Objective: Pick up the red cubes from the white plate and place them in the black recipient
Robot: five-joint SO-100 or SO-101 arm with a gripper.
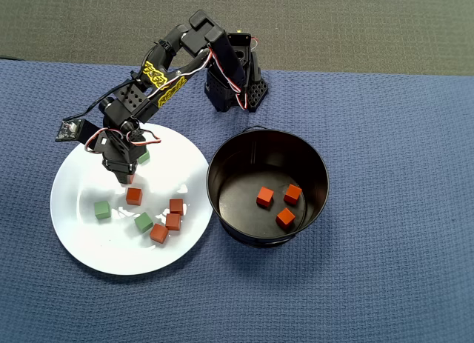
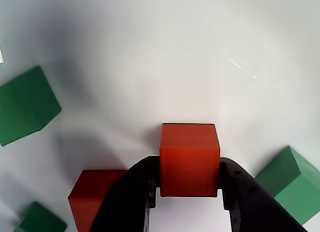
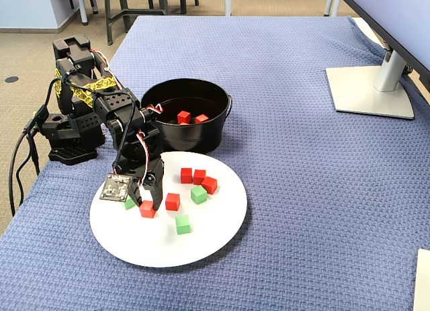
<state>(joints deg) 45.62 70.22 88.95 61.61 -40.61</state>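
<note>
My gripper [image 2: 189, 168] is shut on a red cube [image 2: 189, 147], with a black jaw against each side, low over the white plate [image 2: 150, 51]. In the overhead view the gripper [image 1: 127, 178] is over the plate's [image 1: 81, 239] upper left part and hides the held cube. In the fixed view the held cube [image 3: 147, 209] shows at the fingertips [image 3: 156, 202]. Several more red cubes lie on the plate, the nearest one [image 1: 134, 196] just beside the gripper. The black pot [image 1: 222, 172] stands to the right and holds three red cubes [image 1: 264, 197].
Three green cubes lie on the plate: one [image 1: 102, 210] at left, one [image 1: 144, 223] among the red ones, one [image 1: 144, 156] by the arm. The arm's base [image 1: 237, 80] stands behind the pot. A monitor stand [image 3: 369, 89] is at the fixed view's far right.
</note>
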